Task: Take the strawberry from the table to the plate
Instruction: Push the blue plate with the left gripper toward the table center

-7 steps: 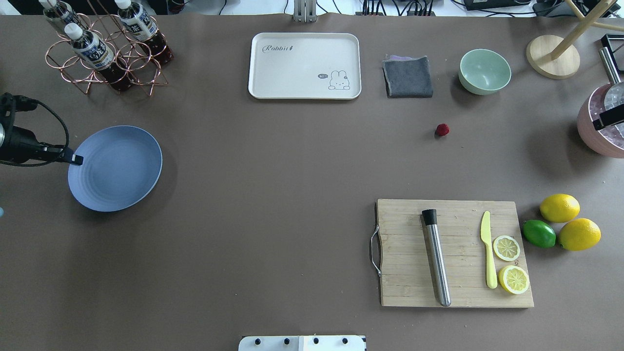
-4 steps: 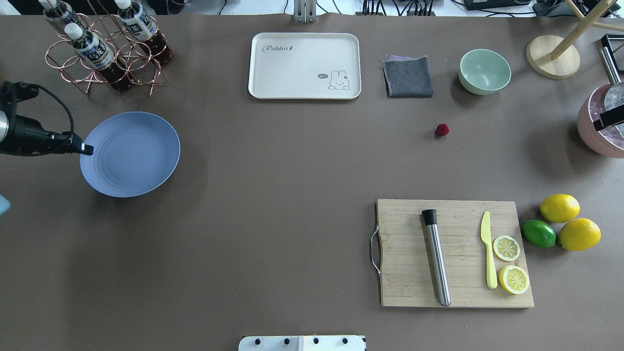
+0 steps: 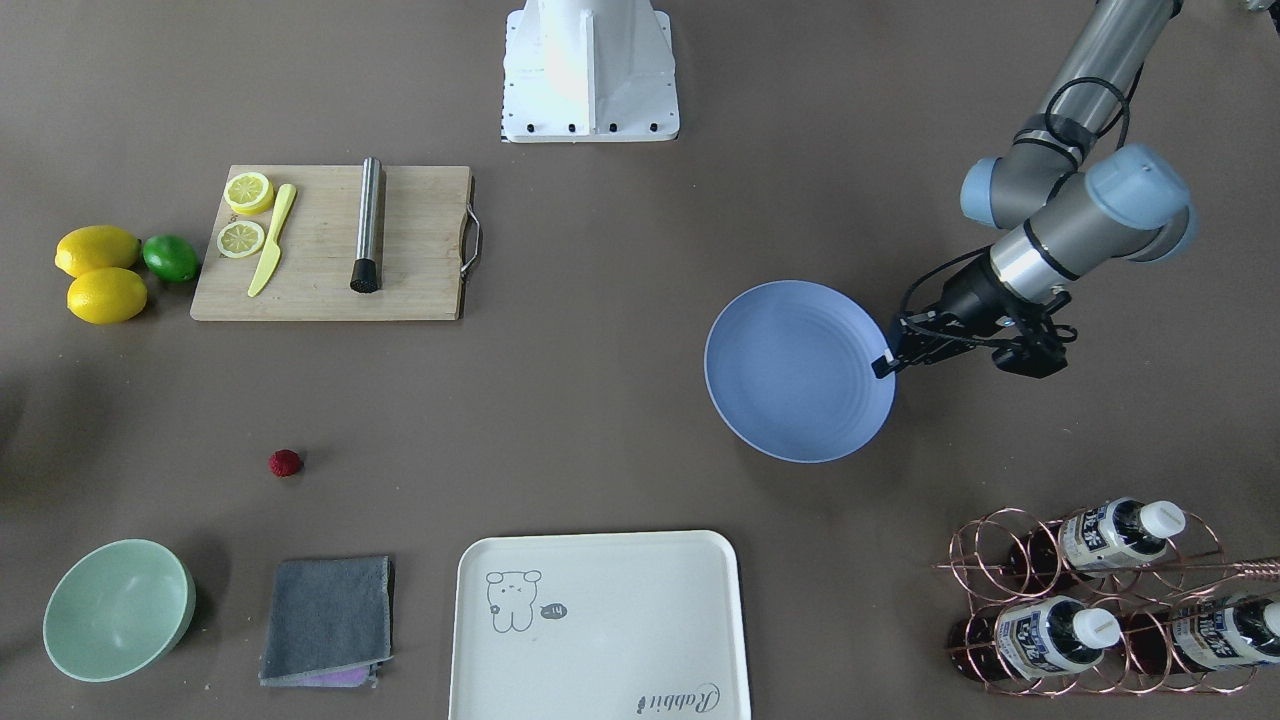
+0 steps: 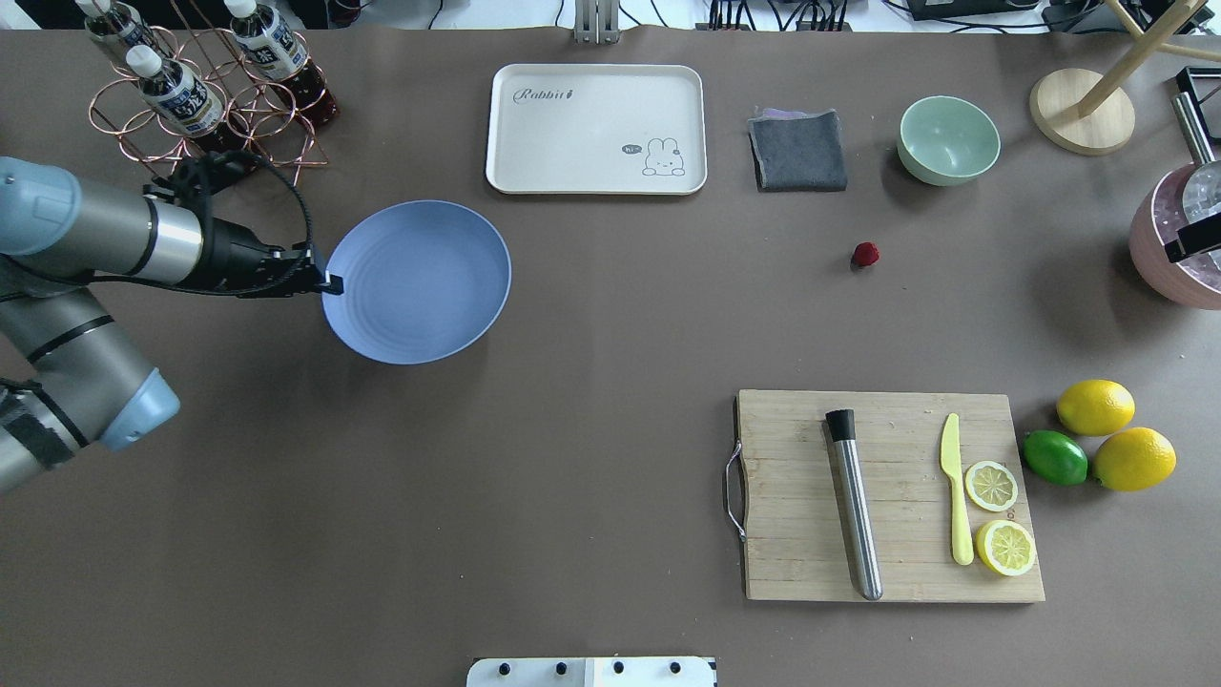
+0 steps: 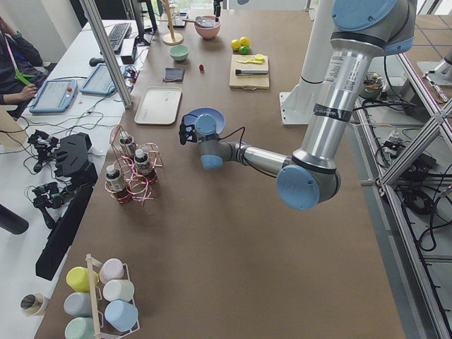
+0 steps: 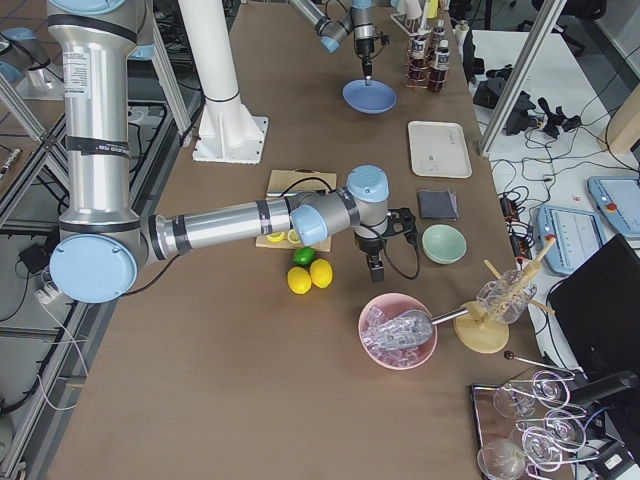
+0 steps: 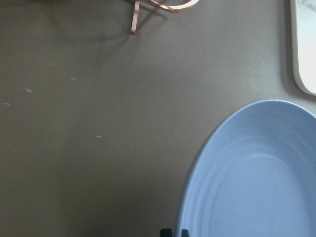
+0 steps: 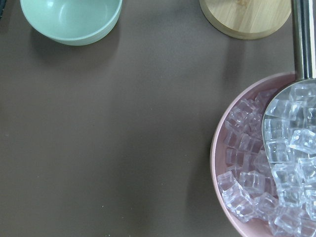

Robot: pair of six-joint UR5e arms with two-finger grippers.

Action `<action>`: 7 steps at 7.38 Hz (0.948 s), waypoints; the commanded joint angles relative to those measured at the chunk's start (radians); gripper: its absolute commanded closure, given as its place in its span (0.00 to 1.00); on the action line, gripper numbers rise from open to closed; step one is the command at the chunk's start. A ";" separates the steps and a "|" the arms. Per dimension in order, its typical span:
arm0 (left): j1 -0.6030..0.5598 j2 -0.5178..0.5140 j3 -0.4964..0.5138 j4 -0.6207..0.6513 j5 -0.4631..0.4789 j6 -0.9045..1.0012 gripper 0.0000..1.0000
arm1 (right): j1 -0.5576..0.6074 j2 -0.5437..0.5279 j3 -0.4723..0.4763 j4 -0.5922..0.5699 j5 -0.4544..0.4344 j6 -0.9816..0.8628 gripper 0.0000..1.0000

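Observation:
The strawberry (image 4: 865, 254) (image 3: 285, 462), small and dark red, lies alone on the brown table (image 4: 591, 382), right of centre and below the grey cloth. My left gripper (image 4: 329, 281) (image 3: 883, 365) is shut on the left rim of the blue plate (image 4: 420, 281) (image 3: 795, 370), which casts a shadow on the table left of centre. The left wrist view shows the plate (image 7: 256, 182) filling its lower right. The plate holds nothing. Only a dark part of my right gripper (image 4: 1192, 234) shows at the far right edge over the pink bowl, and whether it is open or shut I cannot tell.
At the back stand a copper bottle rack (image 4: 205, 91), a cream tray (image 4: 596, 129), a grey cloth (image 4: 798, 151) and a green bowl (image 4: 948, 139). A cutting board (image 4: 792, 496) with muddler, knife and lemon slices is front right, beside lemons and a lime (image 4: 1054, 457). A pink ice bowl (image 4: 1159, 258) sits far right.
My left arm has swung in from the left edge, carrying the plate rightward and slightly away from me. The strawberry has not moved.

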 commanded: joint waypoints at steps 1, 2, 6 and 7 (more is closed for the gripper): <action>0.107 -0.150 -0.007 0.175 0.113 -0.044 1.00 | 0.000 0.001 -0.001 0.000 -0.002 0.000 0.00; 0.151 -0.205 -0.004 0.229 0.163 -0.054 1.00 | 0.000 0.001 -0.001 0.000 -0.002 0.000 0.00; 0.219 -0.267 0.014 0.294 0.256 -0.071 1.00 | 0.000 0.007 -0.002 0.000 -0.002 0.000 0.00; 0.219 -0.261 0.016 0.291 0.258 -0.070 1.00 | 0.000 0.007 -0.002 0.000 0.001 0.000 0.00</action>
